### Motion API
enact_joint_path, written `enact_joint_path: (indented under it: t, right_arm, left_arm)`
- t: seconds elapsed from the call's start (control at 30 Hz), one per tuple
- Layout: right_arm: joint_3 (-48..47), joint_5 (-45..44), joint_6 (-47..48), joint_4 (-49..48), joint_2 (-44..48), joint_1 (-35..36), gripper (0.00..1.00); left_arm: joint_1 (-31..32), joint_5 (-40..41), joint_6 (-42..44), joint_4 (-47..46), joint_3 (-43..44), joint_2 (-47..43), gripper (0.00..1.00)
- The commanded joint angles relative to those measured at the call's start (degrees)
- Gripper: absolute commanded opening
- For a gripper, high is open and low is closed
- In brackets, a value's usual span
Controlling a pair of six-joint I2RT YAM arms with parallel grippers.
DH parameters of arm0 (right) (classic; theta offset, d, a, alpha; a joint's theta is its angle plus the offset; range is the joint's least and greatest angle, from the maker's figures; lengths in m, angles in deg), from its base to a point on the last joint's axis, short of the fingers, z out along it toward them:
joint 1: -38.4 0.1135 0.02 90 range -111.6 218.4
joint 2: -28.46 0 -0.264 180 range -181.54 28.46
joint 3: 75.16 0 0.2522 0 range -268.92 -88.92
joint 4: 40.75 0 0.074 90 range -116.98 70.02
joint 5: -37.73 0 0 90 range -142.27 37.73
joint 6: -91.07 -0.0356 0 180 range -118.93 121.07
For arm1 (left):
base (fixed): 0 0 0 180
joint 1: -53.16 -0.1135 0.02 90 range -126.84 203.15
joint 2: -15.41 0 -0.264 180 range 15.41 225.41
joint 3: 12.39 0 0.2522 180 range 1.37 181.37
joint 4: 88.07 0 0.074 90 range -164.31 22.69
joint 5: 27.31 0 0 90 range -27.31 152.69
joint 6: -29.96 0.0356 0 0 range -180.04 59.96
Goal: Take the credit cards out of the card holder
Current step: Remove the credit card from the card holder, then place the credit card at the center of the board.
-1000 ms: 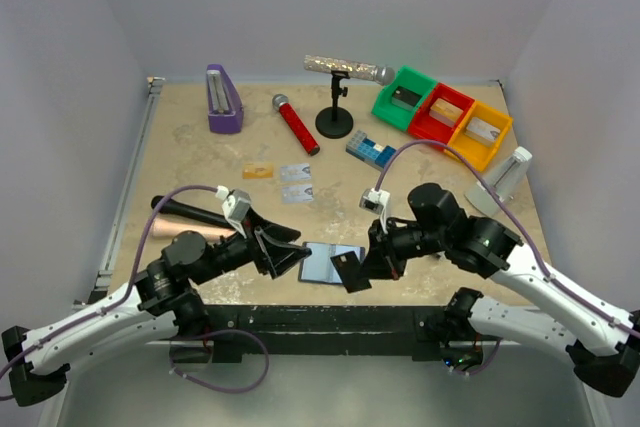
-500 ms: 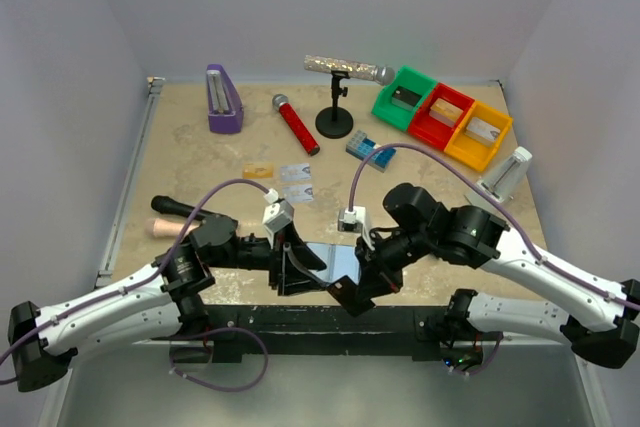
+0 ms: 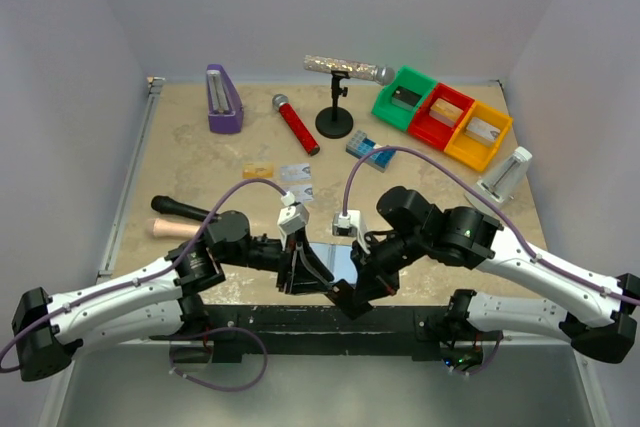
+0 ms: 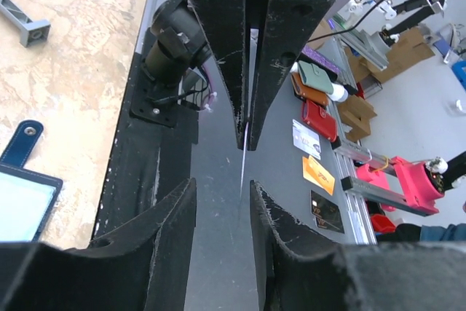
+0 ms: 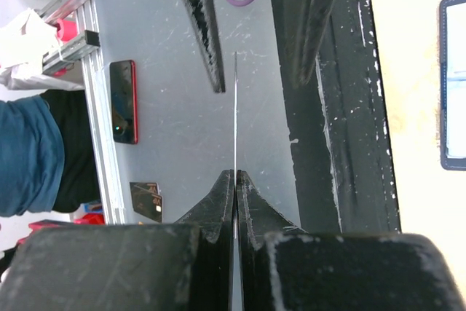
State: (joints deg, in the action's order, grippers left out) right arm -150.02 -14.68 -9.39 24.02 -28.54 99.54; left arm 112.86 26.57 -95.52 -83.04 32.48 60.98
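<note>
Currently logged, biggest first:

- Left gripper point(image 4: 222, 196): jaws apart, one finger on either side of the held card's free edge. As far as my wrist view shows, neither pad touches it. It sits at lower centre of the overhead frame, at the table's near edge.
- Right gripper point(image 5: 235, 174): pinched shut on one card, which sticks straight out from the fingertips. It sits just right of the left gripper, nose to nose with it.
- Card holder point(image 3: 340, 259): lies open and flat with its pale pockets up, at lower centre of the overhead frame just above both grippers. I judge it soft and light enough to slide if a card drags in its pocket, so one cover should be pinned while pulling. I cannot tell whether any cards remain inside.
- Loose cards: one gold card point(image 3: 258, 171) and two silver-grey cards point(image 3: 296, 173) lie flat on the table, left of centre and well apart from the holder.
- Held card point(image 5: 235, 107): shows edge-on as a hairline, so I cannot tell its colour. I judge it very light, stiff but springy, with slick faces. I would take it flat across both faces near the free end, squarely and with modest squeeze. An off-centre pinch could let it pivot or slip.
</note>
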Motion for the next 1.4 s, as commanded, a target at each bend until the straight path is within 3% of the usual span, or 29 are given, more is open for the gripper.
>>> enact_joint_path:
  t: [0.0,0.13,0.27,0.4,0.47,0.53,0.67,0.8,0.9,1.03,1.13,1.37]
  right_arm:
    - [-0.6,-0.6,-0.3,-2.7,0.0,0.5,0.0]
    - [-0.2,-0.8,-0.4,-3.3,0.0,0.6,0.0]
    - [0.0,-0.8,-0.5,-3.5,0.0,0.6,0.0]
    - [0.0,-0.8,-0.4,-3.4,0.0,0.6,0.0]
    - [-0.2,-0.6,-0.2,-3.0,-0.3,0.6,0.0]
    - [-0.5,-1.1,0.1,-2.5,-0.5,0.6,0.0]
    - [-1.2,-5.9,-0.5,-0.7,-0.1,0.6,0.43]
    - [-2.5,-17.7,-4.6,2.8,2.7,0.6,0.61]
    - [-2.7,-25.8,-8.3,4.1,7.7,0.4,0.66]
    - [-2.7,-31.9,-12.2,4.7,14.1,0.4,0.69]
    - [-1.1,-36.4,-14.8,3.1,18.7,0.4,0.69]
    - [5.0,-39.3,-19.0,-0.7,24.1,0.3,0.68]
  left_arm:
    - [0.9,-2.4,-1.1,-3.5,2.6,0.9,0.4]
    - [1.6,-2.7,-1.2,-4.1,2.6,1.5,0.38]
    - [1.8,-3.8,-1.1,-4.5,2.9,2.3,0.18]
    - [2.1,-4.2,-0.9,-4.8,3.0,2.6,0.09]
    - [2.1,-4.3,-0.7,-4.8,3.2,2.7,0.0]
    - [2.1,-4.2,-0.6,-4.9,3.2,3.0,0.0]
    - [2.0,-0.5,-0.2,-5.8,1.9,1.8,0.0]
    - [-1.4,7.2,-3.1,-10.1,-3.8,-1.1,0.0]
    - [-8.5,10.8,-9.3,-15.9,-7.3,-1.3,0.0]
    - [-12.1,24.0,-13.5,-10.4,-5.3,2.3,0.0]
    - [-13.9,31.7,-17.8,-7.6,-2.0,8.9,0.0]
    - [-18.1,35.9,-26.1,-14.1,4.8,28.8,0.0]
